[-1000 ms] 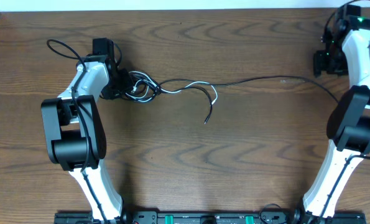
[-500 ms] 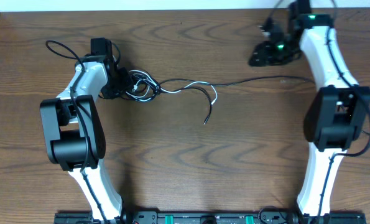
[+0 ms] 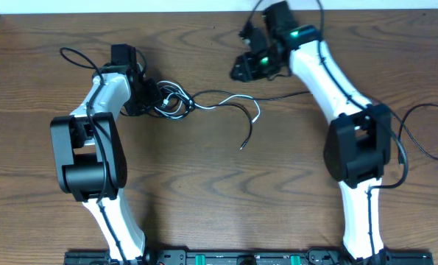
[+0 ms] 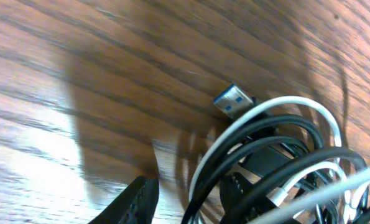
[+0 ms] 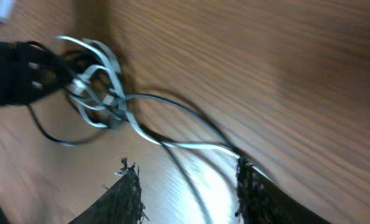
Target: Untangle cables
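Left hand (image 3: 151,98): set at the knot of the thin black and white cables (image 3: 173,104), with loops passing between its fingers. The fingers are partly apart, and I cannot tell whether they actually pinch the bundle.
Right hand (image 3: 241,72): hovers over the brown wood-grain worktop (image 3: 204,191) with its fingers apart and nothing in them, near the loose strands.
Cables: bunched in a tight coil just beside the left hand. A blue-tipped metal plug (image 4: 233,101) pokes out of the coil. A white strand and some black ones trail rightward, and one long black strand runs towards the right arm.
Step in hand: I judge that the right hand is to take one trailing strand while the left anchors the knot.
Doing it well: choose a single strand well clear of where white and black cross. Close low on it, then draw it slowly away from the coil along the worktop.
Risk: gripping two strands together would likely drag the whole coil. The plug may snag in a loop.
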Motion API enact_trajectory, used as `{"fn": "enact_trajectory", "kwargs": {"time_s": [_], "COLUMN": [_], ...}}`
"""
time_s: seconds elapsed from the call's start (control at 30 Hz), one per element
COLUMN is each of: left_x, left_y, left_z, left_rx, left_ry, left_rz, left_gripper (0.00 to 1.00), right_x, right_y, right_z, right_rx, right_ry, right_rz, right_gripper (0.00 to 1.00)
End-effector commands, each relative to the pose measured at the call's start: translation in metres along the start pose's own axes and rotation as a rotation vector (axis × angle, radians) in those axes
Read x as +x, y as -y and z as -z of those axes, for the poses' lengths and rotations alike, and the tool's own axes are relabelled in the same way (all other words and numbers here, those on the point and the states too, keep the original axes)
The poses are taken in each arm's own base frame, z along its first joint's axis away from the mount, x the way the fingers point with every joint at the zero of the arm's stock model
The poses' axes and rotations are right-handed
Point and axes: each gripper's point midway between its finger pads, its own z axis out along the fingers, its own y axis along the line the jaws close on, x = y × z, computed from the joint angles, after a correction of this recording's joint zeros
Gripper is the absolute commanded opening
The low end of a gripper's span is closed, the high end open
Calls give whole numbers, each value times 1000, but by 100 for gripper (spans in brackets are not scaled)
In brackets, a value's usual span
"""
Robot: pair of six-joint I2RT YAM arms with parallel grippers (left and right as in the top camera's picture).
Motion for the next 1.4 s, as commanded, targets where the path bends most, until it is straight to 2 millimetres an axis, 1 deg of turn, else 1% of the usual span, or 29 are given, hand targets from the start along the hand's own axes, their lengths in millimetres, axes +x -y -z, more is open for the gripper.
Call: {"fn": "enact_trajectory", "kwargs": {"time_s": [0.0,0.07,0.17,0.23,0.3,0.37,0.4,0.53,0.6,0.67,0.8,0.97,1.1,1.23,1.3,1.37], "left_x": [7,7,7,7,7,7,7,7,7,7,7,7,7,7,7,7], "left_y": [3,3,3,3,3,3,3,3,3,3,3,3,3,3,3,3], "left_z": [-9,-9,-9,-9,-9,-9,-9,-9,-9,-9,-9,-9,-9,-9,-9,-9], "left_rx": [9,9,10,10,10,10,10,10,10,10,10,10,10,10,10,10], "left_ry": [-28,-28,-28,-28,-28,-28,-29,-28,-28,-28,-28,-29,-28,-28,-29,-28], "left_rz": [-14,-14,-14,-14,-14,-14,-14,-14,-13,-13,-13,-14,-13,-13,-14,-13], "left_gripper": [40,40,40,40,40,40,40,41,40,40,40,40,40,40,40,40], "right_x": [4,7,10,13,17,21,26,30,35,33,23,11,10,21,35,41], "right_y": [-17,-29,-46,-58,-62,-61,-60,-62,-56,-54,-53,-44,-39,-39,-37,-33], "right_z": [-31,-45,-58,-69,-78,-89,-103,-120,-130,-134,-143,-146,-147,-156,-170,-179], "right_rx": [-11,-23,-40,-51,-43,-10,7,1,9,9,-10,18,42,58,74,86], "right_ry": [-18,-28,-31,-40,-47,-50,-52,-55,-65,-56,-10,58,75,50,19,19], "right_rz": [-105,-127,-101,-140,-190,-262,-316,-375,-433,-437,-426,-496,-558,-615,-658,-703], "right_gripper": [57,62,64,64,64,64,64,64,64,64,62,60,62,61,60,58]}}
